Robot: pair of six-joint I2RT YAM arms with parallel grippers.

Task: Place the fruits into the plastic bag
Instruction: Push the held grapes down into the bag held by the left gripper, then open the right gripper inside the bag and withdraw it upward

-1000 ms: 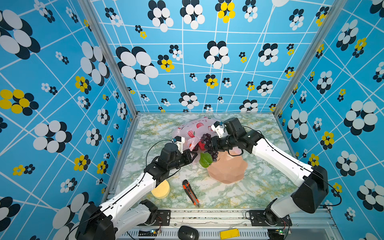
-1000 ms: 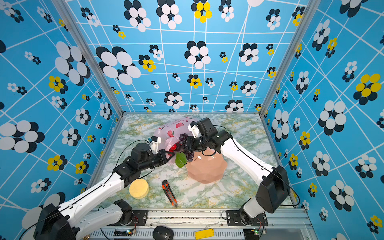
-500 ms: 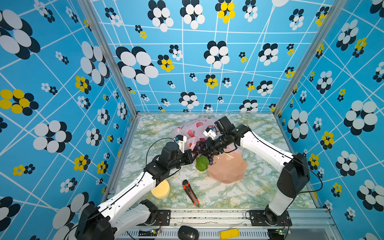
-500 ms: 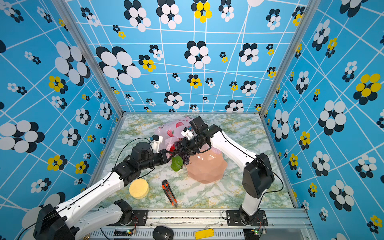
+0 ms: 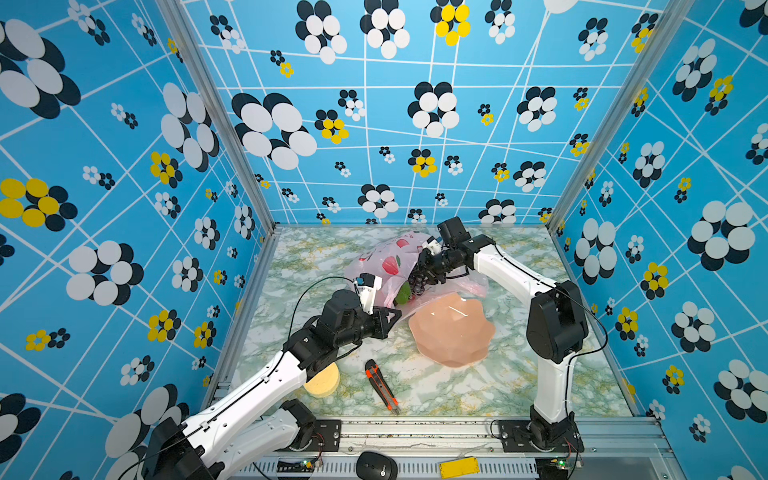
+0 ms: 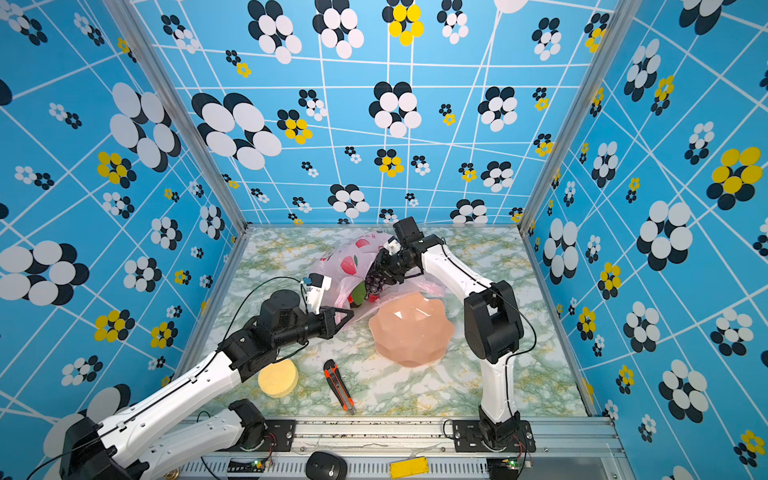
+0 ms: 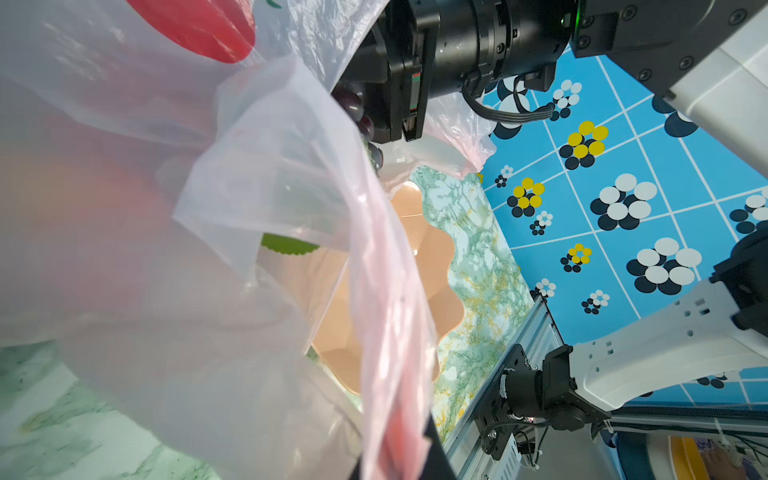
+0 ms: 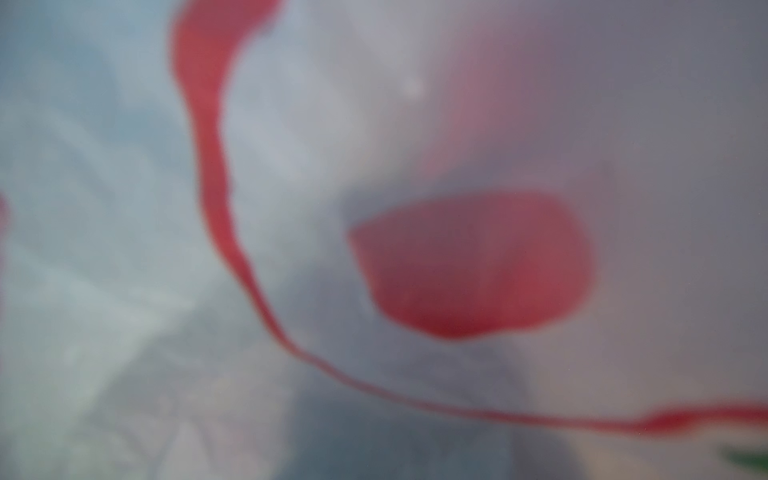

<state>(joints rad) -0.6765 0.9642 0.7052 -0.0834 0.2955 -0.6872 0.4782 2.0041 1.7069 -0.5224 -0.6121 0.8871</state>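
The plastic bag (image 5: pixel 386 259) (image 6: pixel 345 257) lies at the back centre, pale pink with red prints. My left gripper (image 5: pixel 392 316) (image 6: pixel 347 316) is shut on the bag's near edge and holds the mouth up; in the left wrist view the film (image 7: pixel 249 166) runs down into the closed jaws. My right gripper (image 5: pixel 419 278) (image 6: pixel 376 278) is in the bag's mouth, partly open around dark purple grapes (image 5: pixel 417 284) (image 6: pixel 374 284) (image 7: pixel 353 104). A green leaf hangs at the mouth. Blurred bag film fills the right wrist view.
A salmon-pink scalloped bowl (image 5: pixel 453 328) (image 6: pixel 411 332) (image 7: pixel 432 257) stands just in front of the bag. A round yellow sponge (image 5: pixel 322 380) and an orange utility knife (image 5: pixel 382 386) lie near the front edge. Blue patterned walls close in three sides.
My right arm folded its elbow inward and carried the grapes further back into the bag's mouth. The green leaf shifted back with the grapes. The left gripper kept its hold.
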